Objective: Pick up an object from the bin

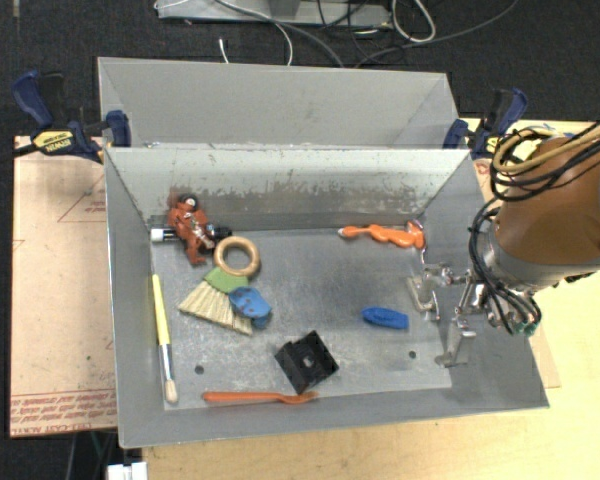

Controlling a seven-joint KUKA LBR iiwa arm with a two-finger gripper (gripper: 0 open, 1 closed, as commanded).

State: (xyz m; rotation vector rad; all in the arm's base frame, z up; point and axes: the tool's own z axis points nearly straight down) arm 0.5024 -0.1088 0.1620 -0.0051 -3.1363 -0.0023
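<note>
My gripper (437,323) hangs low over the right side of the bin, close to the right wall. Its metal fingers stand open with nothing between them. A small blue oblong piece (384,318) lies on the bin floor just to its left, apart from the fingers. Against the back wall, above the gripper, lies an orange wavy piece (380,234). A black square block (306,360) sits further left, towards the front.
At the left are a red-brown figure (188,226), a wooden ring (237,257), a straw brush (213,306) and a blue lump (251,305). A yellow stick (162,336) lies along the left wall. An orange spoon (260,398) lies along the front.
</note>
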